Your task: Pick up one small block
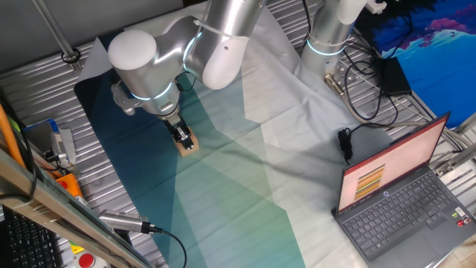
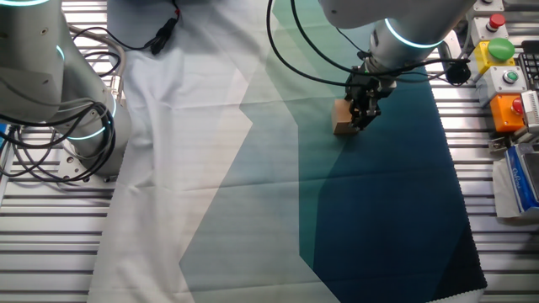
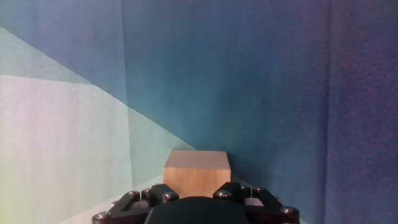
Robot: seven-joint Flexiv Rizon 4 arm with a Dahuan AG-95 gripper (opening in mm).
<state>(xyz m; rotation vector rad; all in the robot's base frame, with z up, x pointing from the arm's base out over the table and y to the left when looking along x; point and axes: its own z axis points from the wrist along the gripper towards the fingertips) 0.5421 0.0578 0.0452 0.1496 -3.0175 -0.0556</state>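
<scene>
The small block (image 1: 188,146) is a plain light-tan wooden cube resting on the dark teal part of the cloth. It also shows in the other fixed view (image 2: 342,119) and low in the hand view (image 3: 197,173). My gripper (image 1: 183,138) is down at the block, with its black fingers (image 2: 365,108) on either side of it. In the hand view the gripper (image 3: 196,194) is partly open at the block's near side. Its fingertips are hidden behind the gripper's body. The block sits level, at cloth height.
A teal-to-white cloth (image 1: 245,164) covers the slatted metal table. An open laptop (image 1: 401,197) stands at one side, with cables (image 1: 357,89) and a second arm's base (image 1: 327,37) behind it. A button box (image 2: 505,76) sits by the cloth's edge.
</scene>
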